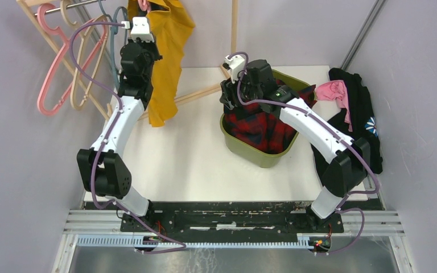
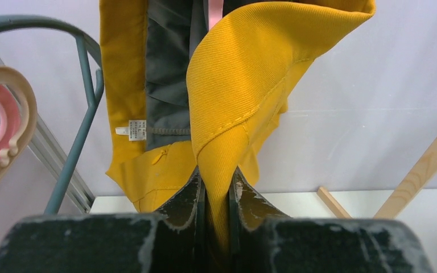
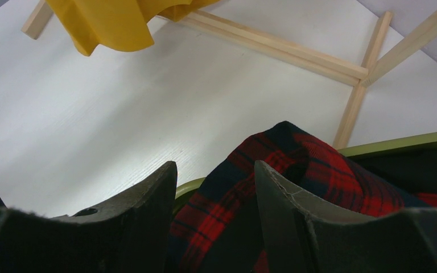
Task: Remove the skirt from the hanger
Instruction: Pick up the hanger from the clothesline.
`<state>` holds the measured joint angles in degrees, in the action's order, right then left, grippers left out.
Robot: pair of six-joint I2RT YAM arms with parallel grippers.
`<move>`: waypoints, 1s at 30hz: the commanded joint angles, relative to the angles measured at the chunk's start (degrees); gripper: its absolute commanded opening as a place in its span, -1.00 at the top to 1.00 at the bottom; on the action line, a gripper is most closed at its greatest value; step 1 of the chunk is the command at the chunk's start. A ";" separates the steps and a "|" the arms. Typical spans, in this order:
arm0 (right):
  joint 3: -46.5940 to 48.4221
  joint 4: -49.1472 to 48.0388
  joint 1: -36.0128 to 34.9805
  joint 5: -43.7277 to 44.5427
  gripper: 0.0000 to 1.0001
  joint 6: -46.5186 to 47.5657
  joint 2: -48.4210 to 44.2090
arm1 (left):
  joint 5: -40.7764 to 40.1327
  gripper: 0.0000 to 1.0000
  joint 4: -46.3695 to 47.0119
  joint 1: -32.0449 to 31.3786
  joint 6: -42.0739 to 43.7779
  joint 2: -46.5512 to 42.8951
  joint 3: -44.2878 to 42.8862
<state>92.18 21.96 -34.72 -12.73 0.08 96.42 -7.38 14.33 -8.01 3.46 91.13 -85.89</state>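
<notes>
The yellow skirt (image 1: 170, 51) hangs at the back left from a pink hanger (image 1: 143, 5) on the rack. In the left wrist view its dark lining and a small white label show, and the pink hanger (image 2: 215, 11) peeks out at the top. My left gripper (image 2: 216, 182) is raised to the skirt (image 2: 244, 85) and shut on a fold of its yellow cloth. My right gripper (image 3: 213, 170) stands open over the red plaid garment (image 3: 296, 165) in the green basket (image 1: 244, 149), holding nothing.
Bare pink and beige hangers (image 1: 54, 68) and a teal hanger (image 2: 85, 85) hang to the skirt's left. The rack's wooden feet (image 3: 279, 42) lie on the white table. A pile of black clothes (image 1: 358, 114) with a pink garment (image 1: 333, 91) lies at the right edge.
</notes>
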 commanded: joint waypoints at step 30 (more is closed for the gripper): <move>-1.39 -2.07 0.27 -0.10 -0.18 -1.20 1.49 | -2.12 0.94 40.83 0.06 3.55 1.05 -9.41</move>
<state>91.02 21.56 -34.70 -12.97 -1.21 97.71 -8.99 27.92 -8.10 3.60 93.25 -84.88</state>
